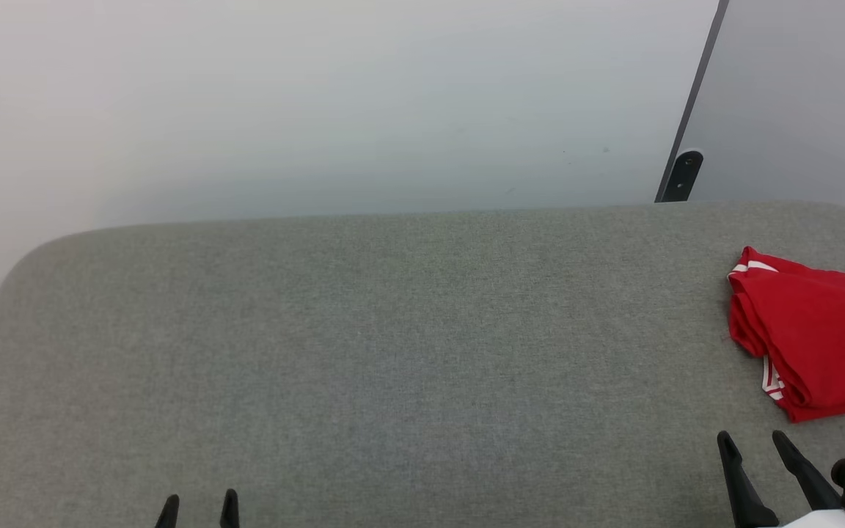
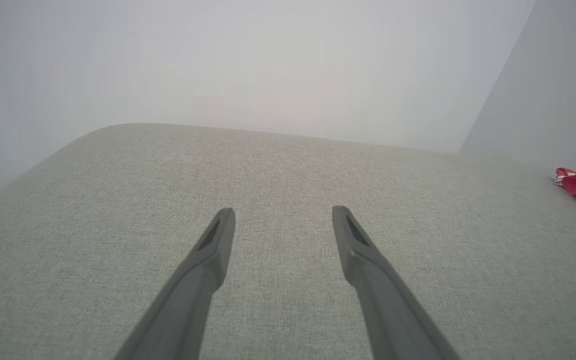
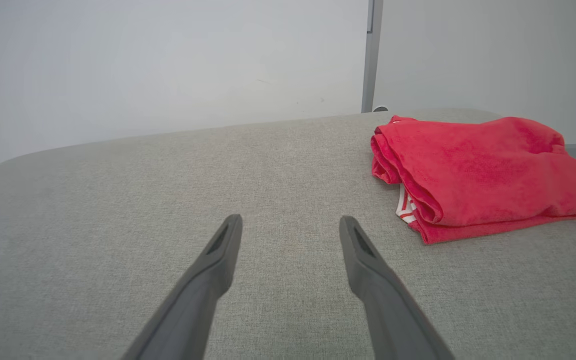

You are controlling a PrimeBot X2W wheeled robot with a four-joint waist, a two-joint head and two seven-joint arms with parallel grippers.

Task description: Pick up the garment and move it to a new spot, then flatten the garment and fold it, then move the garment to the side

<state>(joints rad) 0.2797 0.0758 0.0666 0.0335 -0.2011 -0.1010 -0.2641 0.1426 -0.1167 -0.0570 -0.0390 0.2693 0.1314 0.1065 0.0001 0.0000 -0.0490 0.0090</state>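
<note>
Left fingers and right fingers, both pairs wide apart, empty.

Soft red cloth garment on a matt, woven grey fabric surface.

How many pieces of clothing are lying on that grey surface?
1: the folded red garment at the far right of the surface, just beyond the right fingers. Anything tucked inside its folds would be hidden.
</note>
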